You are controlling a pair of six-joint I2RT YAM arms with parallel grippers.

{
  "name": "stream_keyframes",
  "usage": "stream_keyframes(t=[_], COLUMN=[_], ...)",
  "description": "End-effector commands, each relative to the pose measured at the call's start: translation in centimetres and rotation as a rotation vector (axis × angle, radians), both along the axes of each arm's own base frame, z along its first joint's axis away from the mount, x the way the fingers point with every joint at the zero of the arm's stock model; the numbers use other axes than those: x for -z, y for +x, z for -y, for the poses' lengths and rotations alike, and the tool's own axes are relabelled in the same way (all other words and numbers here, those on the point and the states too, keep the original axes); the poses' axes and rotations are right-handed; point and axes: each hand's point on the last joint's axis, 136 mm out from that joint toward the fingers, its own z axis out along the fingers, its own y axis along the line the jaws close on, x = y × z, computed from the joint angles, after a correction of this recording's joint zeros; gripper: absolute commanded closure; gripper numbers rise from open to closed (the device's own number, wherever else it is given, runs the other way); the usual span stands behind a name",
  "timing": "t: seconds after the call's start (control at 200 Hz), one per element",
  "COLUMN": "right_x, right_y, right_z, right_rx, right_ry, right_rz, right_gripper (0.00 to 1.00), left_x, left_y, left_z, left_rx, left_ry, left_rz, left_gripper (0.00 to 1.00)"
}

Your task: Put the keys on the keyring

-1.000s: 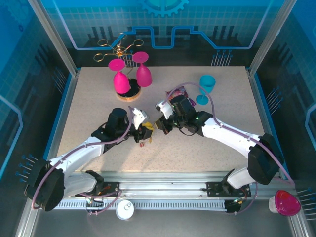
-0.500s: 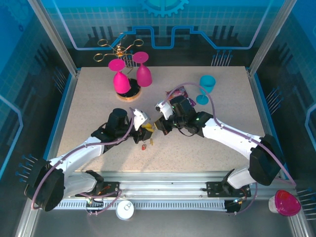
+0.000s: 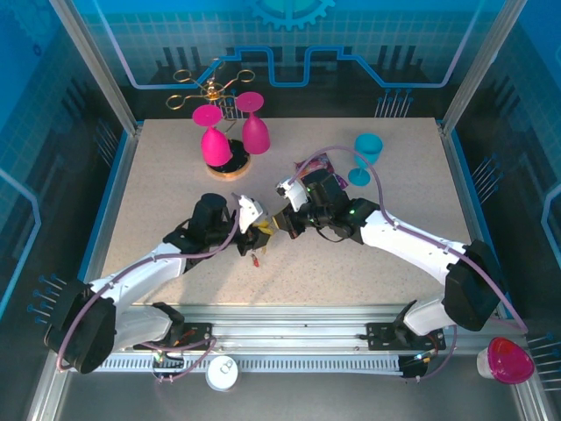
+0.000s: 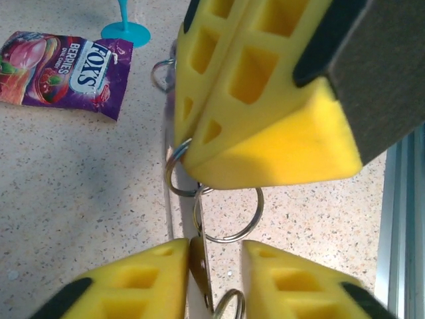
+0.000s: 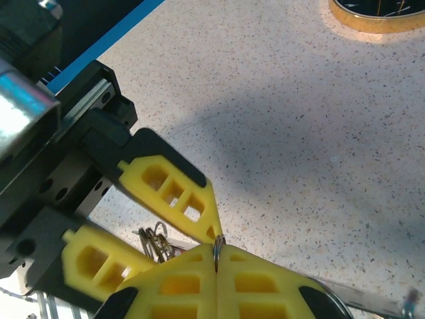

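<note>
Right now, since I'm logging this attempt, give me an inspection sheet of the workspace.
Surface: speckled beige tabletop.
Job's things: keyring, one ring pinched by the right gripper; red-headed key close by.
Clutter: FOX'S Berries packet, teal goblet, two pink goblets by a gold wire rack.
Grippers: right gripper shut on the keyring; left gripper has a metal strip between its fingers, grip unclear.
Cables: purple cables along both arms.
Surroundings: blue panels, aluminium frame, pink-lidded cup off the table.

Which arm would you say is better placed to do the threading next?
Probably left: the left gripper has a key between its fingers, right at the keyring, which the right gripper pinches shut and could hold steady.
</note>
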Motion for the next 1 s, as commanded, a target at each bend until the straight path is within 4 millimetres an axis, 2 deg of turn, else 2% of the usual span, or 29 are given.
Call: stream_keyframes(t=[0.0, 0.08, 0.205, 0.25, 0.3, 0.38, 0.42, 0.48, 0.56, 0.635, 0.7, 0.75, 0.825, 0.996], right_x=[-3.0, -2.9, -3.1, -3.9, -4.9, -7.1, -7.9, -8.6, -6.0, -3.6, -2.5, -2.8, -2.6, -2.7], right_y=[-0.3, -0.2, -0.1, -0.2, -0.2, -0.3, -0.2, -0.3, -1.2, -2.9, -4.5, -5.0, -4.8, -4.7], right_z=[-1.0, -0.9, -0.5, -0.2, 0.2, 1.7, 2.9, 4.4, 5.7, 5.0, 4.2, 3.8, 4.0, 3.8], right_rx=[-0.024, -0.017, -0.007, -0.008, -0.008, 0.008, 0.036, 0.067, 0.080, -0.005, -0.078, -0.087, -0.066, -0.102], right_ry=[0.089, 0.082, 0.087, 0.110, 0.150, 0.247, 0.290, 0.325, 0.267, 0.169, 0.110, 0.104, 0.088, 0.000], right_rz=[0.042, 0.042, 0.043, 0.046, 0.050, 0.072, 0.091, 0.146, 0.221, 0.368, 0.558, 0.699, 0.784, 1.012], right_gripper=[1.00, 1.00, 1.00, 0.79, 0.64, 0.46, 0.42, 0.42, 0.47, 0.55, 0.61, 0.67, 0.75, 0.74], left_x=[-0.3, -1.0, -2.4, -2.7, -3.2, -3.8, -4.0, -4.5, -5.0, -5.4, -5.5, -5.6, -5.7, -5.6], left_y=[0.1, -0.1, -0.4, -0.5, -0.5, -0.6, -0.5, -0.4, -0.3, -0.4, -0.3, -0.3, -0.3, -0.6], left_z=[0.4, 0.4, 0.4, 0.4, 0.4, 0.4, 0.3, 0.2, 0.3, 0.7, 0.9, 1.0, 1.2, 1.4], left_rx=[0.024, 0.033, 0.034, 0.028, 0.019, 0.004, -0.010, -0.035, -0.047, -0.043, -0.045, -0.046, -0.043, -0.023], left_ry=[0.007, -0.010, -0.036, -0.037, -0.037, -0.027, -0.016, -0.008, -0.007, -0.008, 0.000, 0.006, 0.011, 0.012], left_rz=[0.030, 0.063, 0.146, 0.178, 0.214, 0.264, 0.285, 0.315, 0.353, 0.400, 0.435, 0.459, 0.482, 0.479], left_gripper=[0.87, 1.00, 1.00, 1.00, 1.00, 1.00, 1.00, 1.00, 1.00, 1.00, 1.00, 1.00, 1.00, 1.00])
